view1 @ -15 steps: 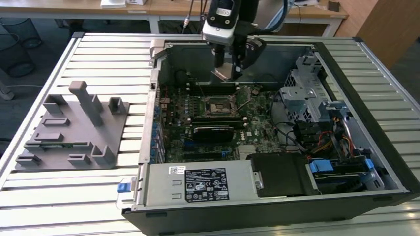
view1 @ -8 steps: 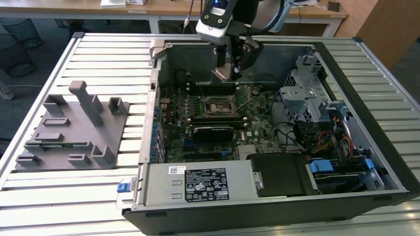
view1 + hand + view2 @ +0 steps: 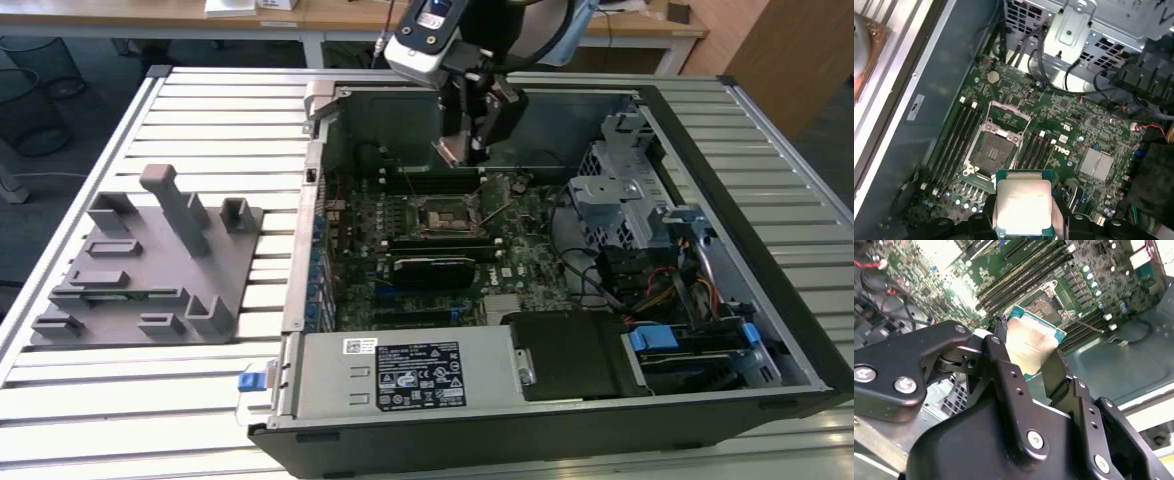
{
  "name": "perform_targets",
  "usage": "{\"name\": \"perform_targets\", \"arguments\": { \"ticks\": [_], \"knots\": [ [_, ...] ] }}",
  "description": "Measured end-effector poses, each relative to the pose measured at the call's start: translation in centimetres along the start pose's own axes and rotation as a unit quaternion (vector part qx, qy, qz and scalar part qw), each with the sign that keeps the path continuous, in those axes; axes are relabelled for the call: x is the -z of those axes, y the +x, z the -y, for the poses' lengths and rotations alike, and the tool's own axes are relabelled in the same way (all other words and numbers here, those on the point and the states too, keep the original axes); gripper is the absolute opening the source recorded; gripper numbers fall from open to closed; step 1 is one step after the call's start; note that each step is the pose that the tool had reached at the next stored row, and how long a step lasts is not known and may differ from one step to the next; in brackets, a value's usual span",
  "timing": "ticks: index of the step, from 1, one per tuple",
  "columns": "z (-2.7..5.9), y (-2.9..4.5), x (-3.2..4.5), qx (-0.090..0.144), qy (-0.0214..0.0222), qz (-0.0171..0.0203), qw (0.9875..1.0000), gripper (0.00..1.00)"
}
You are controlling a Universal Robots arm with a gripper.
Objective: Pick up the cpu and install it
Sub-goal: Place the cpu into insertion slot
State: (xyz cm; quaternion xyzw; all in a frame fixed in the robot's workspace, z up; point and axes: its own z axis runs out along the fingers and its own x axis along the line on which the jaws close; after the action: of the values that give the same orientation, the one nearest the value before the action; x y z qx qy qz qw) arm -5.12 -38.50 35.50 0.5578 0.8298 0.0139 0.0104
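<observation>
The cpu (image 3: pixel 1021 202), a flat square chip with a silvery top and pale teal rim, is held between the black fingers (image 3: pixel 1001 347) of my gripper (image 3: pixel 1029 350). In the exterior view the gripper (image 3: pixel 463 152) hangs inside the open computer case, above the motherboard (image 3: pixel 501 240) and a little behind its socket (image 3: pixel 441 215). Both wrist views show the square socket (image 3: pixel 994 150) (image 3: pixel 1046 302) with its frame open and nothing in it. The chip is up in the air, apart from the board.
The case (image 3: pixel 561 425) lies open on a slatted metal table (image 3: pixel 200 110). A grey fixture tray (image 3: pixel 147 265) stands at the exterior view's left. Drive cages (image 3: pixel 621 195), cables (image 3: pixel 654 290) and a power supply (image 3: pixel 414 375) crowd the case's right and front.
</observation>
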Motion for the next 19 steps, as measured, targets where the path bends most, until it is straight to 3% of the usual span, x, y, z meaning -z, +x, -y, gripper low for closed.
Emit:
{"name": "perform_targets", "arguments": {
  "ticks": [7, 19],
  "knots": [
    [0.00, 0.04, -0.09, -0.051, 0.0001, 0.0017, 0.9987, 0.53],
    [-0.17, 0.50, -0.43, -0.107, -0.0012, 0.0042, 0.9943, 0.53]
  ]
}}
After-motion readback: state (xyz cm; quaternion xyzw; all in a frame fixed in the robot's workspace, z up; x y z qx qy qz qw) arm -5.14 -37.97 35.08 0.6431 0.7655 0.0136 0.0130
